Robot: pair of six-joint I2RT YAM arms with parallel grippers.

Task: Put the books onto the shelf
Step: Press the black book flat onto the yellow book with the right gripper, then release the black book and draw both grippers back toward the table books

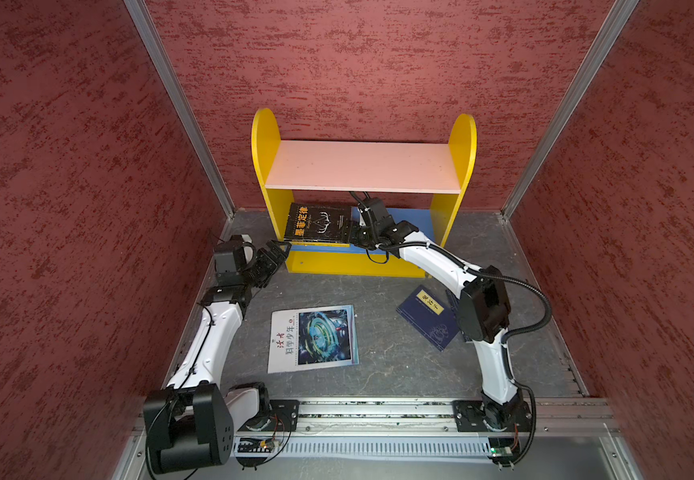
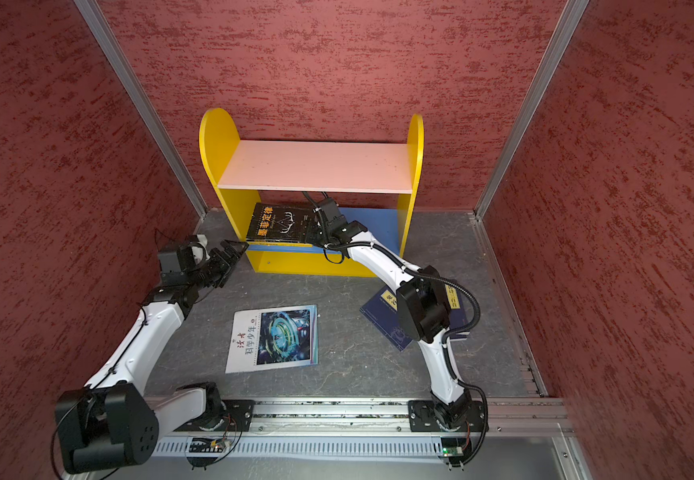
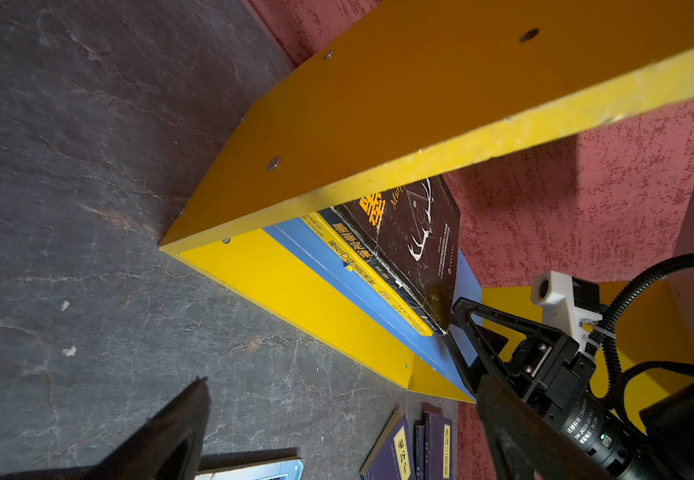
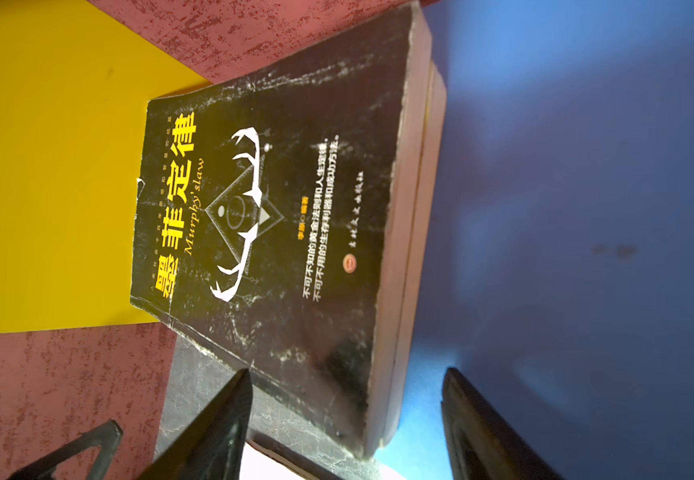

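Observation:
The shelf [image 1: 362, 166] [image 2: 316, 166] stands at the back wall. On its blue lower board [image 4: 565, 208] a black book [image 1: 316, 222] [image 2: 281, 224] [image 4: 274, 208] with an orange title lies flat on a yellow book [image 3: 362, 266]. My right gripper [image 1: 353, 233] [image 3: 453, 322] [image 4: 347, 374] is open at the black book's right edge, and the book's corner sits between the jaws with a gap on each side. My left gripper [image 1: 279, 249] [image 3: 341, 380] is open and empty beside the shelf's left front corner. A white magazine [image 1: 312, 338] [image 2: 272, 338] and two navy books [image 1: 428, 318] [image 3: 399, 453] lie on the floor.
Red textured walls [image 1: 66, 187] close in the left, right and back. The floor [image 1: 399, 365] is dark grey stone. The right arm's elbow [image 1: 482, 307] hangs over the navy books. An aluminium rail [image 1: 378, 411] with both arm bases runs along the front.

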